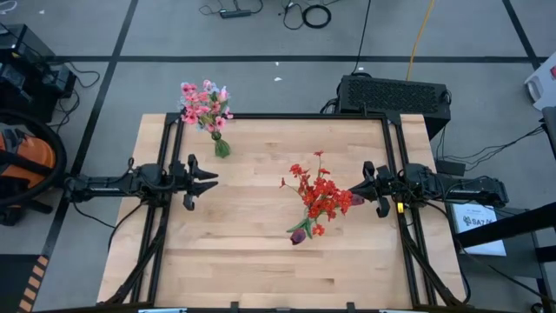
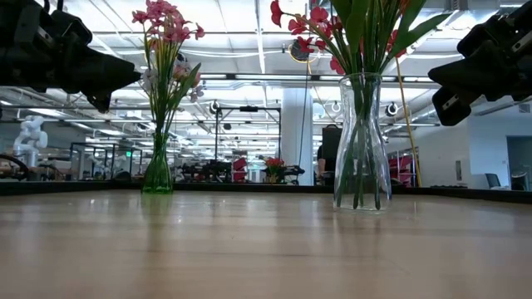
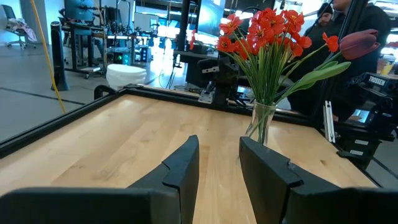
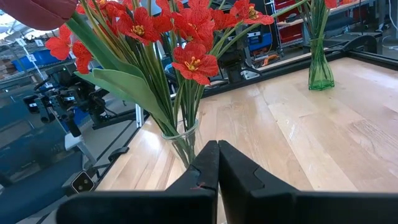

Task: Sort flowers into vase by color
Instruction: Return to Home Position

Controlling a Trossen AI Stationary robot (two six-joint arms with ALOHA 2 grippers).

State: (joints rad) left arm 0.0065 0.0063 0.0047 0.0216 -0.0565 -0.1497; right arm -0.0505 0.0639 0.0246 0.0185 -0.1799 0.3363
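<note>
Pale wooden desk (image 1: 261, 252). Red artificial flowers (image 1: 320, 196) in clear glass vase (image 2: 361, 141), beside right hand (image 1: 360, 193), pressed together. Pink spray (image 1: 204, 104) in green glass vase (image 2: 157, 170), back-left. Left hand (image 1: 207, 181) spread, empty. Stems probably light, springy: pinch mid-stem, never blooms.

Bare tabletop (image 2: 249, 241) between green vase (image 2: 157, 174) and clear vase (image 2: 360, 141)

A black case (image 1: 393, 93) sits behind the wooden table (image 1: 252, 261).
</note>
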